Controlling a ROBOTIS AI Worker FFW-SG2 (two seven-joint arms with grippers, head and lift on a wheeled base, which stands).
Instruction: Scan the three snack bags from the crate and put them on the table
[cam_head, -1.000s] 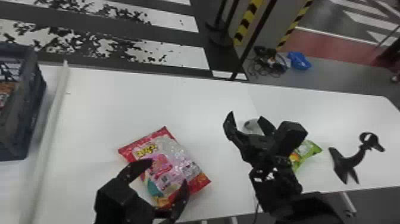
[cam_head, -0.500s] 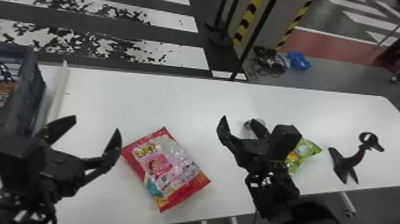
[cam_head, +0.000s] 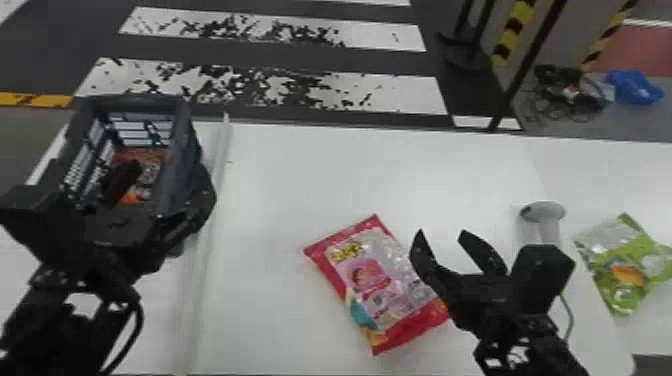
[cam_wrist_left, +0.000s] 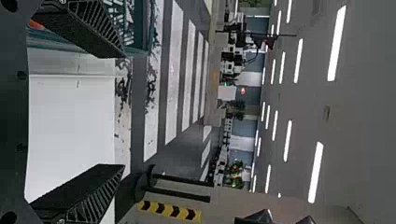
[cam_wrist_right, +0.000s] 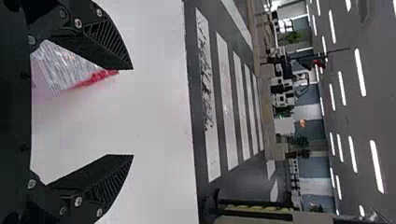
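Note:
At the crate (cam_head: 177, 120) on the left, my left gripper (cam_head: 169, 183) is open, one finger over the inside and the other by the near right side. A red-orange snack bag (cam_head: 150, 159) lies in the crate. The left wrist view has my left gripper (cam_wrist_left: 123, 111) with nothing between its fingers, the crate (cam_wrist_left: 135, 28) beside one. A red and pink snack bag (cam_head: 370, 280) rests flat mid-table. At that bag's right edge my right gripper (cam_head: 441, 233) is open; in its wrist view the right gripper (cam_wrist_right: 132, 112) holds nothing. The green snack bag (cam_head: 625, 275) lies far right.
A grey-white scanner (cam_head: 544, 212) stands between the right gripper and the green bag. A long pale strip (cam_head: 210, 225) runs front to back across the white table (cam_head: 300, 175), just right of the crate.
My left gripper has moved away from the red and pink bag, leftward to the crate. The head view has turned left, bringing more of the crate into sight. The right gripper remains open.

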